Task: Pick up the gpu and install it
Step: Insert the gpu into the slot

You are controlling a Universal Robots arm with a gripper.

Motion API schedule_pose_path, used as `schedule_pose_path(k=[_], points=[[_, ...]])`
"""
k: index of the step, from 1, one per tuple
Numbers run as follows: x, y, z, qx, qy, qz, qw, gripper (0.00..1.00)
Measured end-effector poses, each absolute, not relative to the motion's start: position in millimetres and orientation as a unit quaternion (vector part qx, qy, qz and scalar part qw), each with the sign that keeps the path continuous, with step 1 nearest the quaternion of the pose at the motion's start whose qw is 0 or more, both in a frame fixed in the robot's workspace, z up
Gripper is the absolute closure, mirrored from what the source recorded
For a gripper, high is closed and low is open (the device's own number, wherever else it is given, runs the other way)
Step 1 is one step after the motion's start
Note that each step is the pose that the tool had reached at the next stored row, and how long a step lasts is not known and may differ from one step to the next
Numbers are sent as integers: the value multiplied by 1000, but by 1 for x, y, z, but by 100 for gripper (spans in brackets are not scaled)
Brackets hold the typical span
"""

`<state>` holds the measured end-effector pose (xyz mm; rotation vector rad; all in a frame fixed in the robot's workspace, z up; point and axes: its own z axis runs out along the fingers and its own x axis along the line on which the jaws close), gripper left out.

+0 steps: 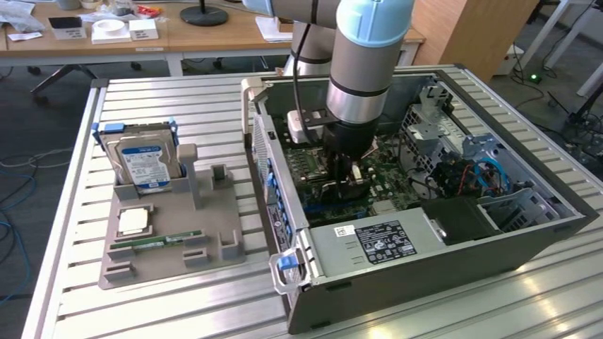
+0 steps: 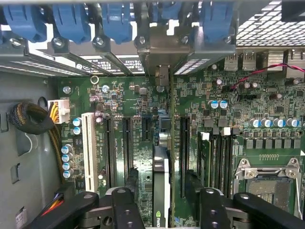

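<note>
1. Inside the open computer case [image 1: 527, 233], lying on its side on the slatted table [image 1: 188, 311], the arm is reaching down over the motherboard [image 2: 119, 100].
2. On the motherboard, the gpu [image 2: 161, 186] is standing on edge in a slot, seen edge-on in the wrist view, its long axis running toward the rear bracket bay [image 2: 162, 52].
3. Around the card, the gripper [image 2: 162, 205] is sitting with its jaws apart, one finger [image 2: 125, 205] on each flank; the card lies centred between them, and neither pad appears to be pressing it.
4. Beside the case, the parts tray [image 1: 226, 251] is holding a hard drive [image 1: 143, 164] and a RAM stick [image 1: 155, 242].
</note>
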<state>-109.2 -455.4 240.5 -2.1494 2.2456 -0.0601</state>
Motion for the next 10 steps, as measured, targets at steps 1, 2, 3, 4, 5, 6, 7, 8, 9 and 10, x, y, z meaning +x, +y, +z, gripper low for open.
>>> schedule_pose_path(k=[1,2,3,4,5,6,7,8,9,10], points=[[-109,-455,241,-691,722,-19,16,48],[-109,-455,242,-691,722,-19,16,48],[-109,-455,243,-691,722,-19,16,48],[-109,-455,246,-691,722,-19,16,48],[-109,-455,248,-691,722,-19,16,48],[-109,-455,251,-691,722,-19,16,48],[-109,-455,254,-691,722,-19,16,48],[-109,-455,257,-691,722,-19,16,48],[-109,-455,261,-691,722,-19,16,48],[-109,-455,264,-691,722,-19,16,48]])
